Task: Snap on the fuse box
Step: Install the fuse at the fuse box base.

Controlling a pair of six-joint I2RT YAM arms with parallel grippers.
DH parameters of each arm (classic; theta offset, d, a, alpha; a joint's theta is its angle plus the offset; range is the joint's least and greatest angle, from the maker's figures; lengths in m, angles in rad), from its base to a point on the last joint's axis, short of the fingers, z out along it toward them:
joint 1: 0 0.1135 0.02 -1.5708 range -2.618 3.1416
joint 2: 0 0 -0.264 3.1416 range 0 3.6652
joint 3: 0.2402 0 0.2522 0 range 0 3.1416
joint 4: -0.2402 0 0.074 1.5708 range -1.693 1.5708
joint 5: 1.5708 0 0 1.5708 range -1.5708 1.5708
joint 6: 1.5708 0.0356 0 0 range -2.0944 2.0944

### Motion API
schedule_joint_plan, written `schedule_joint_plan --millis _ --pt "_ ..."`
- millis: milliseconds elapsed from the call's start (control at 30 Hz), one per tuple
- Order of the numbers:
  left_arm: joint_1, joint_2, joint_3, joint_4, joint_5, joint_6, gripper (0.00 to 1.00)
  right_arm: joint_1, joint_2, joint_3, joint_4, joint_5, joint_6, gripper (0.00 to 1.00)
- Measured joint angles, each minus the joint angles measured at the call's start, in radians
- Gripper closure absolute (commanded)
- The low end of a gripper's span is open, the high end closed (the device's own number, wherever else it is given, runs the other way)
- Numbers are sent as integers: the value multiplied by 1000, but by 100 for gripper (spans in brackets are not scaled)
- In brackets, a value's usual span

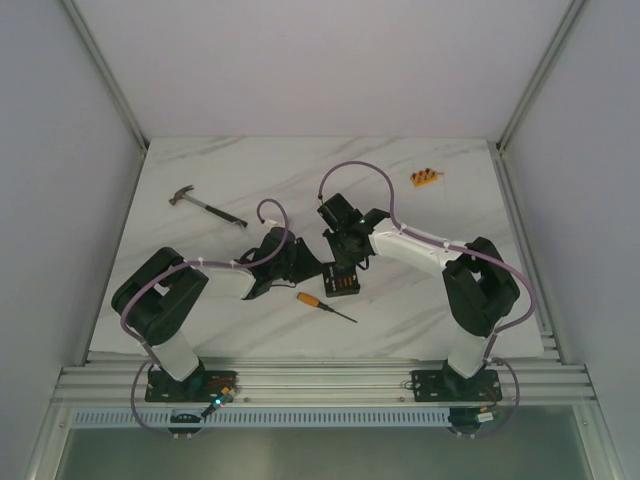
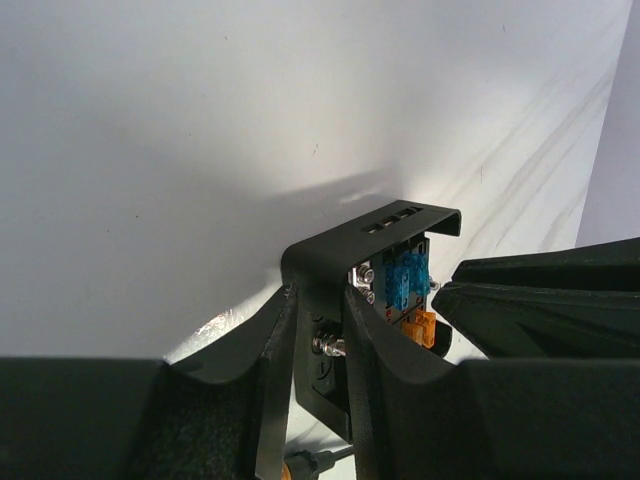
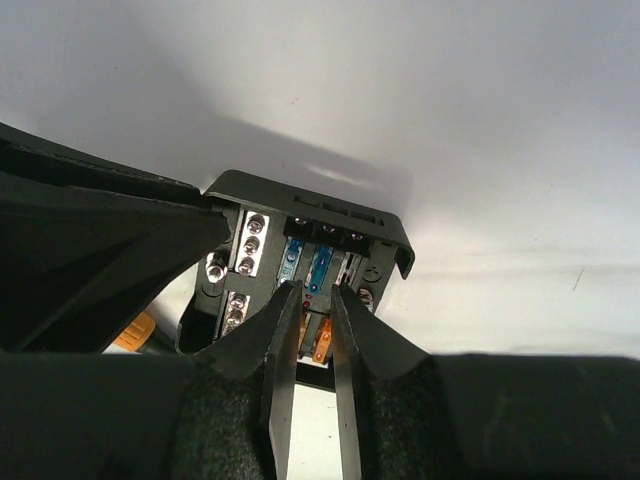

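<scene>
The fuse box (image 1: 344, 281) is a small black box near the table's middle, with blue and orange fuses in its open face. My left gripper (image 1: 312, 268) is shut on its side wall; in the left wrist view the gripper (image 2: 318, 340) pinches that wall of the box (image 2: 400, 250) beside a screw. My right gripper (image 1: 346, 256) is directly above the box. In the right wrist view this gripper (image 3: 316, 292) has only a narrow gap between its tips, which sit over the fuse rows of the box (image 3: 300, 205). An orange fuse (image 3: 322, 342) shows in the gap; I cannot tell if it is pinched.
A hammer (image 1: 205, 207) lies at the back left. An orange-handled screwdriver (image 1: 322, 305) lies just in front of the box. A small orange block (image 1: 425, 177) sits at the back right. Walls stand at both sides of the table.
</scene>
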Motion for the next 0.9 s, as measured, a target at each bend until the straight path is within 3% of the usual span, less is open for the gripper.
schedule_joint_plan --millis 500,900 --pt "-8 0 -6 -1 0 -8 63 0 18 0 -6 16 61 85" --pt "-8 0 -6 -1 0 -11 64 0 28 -2 -1 3 57 99"
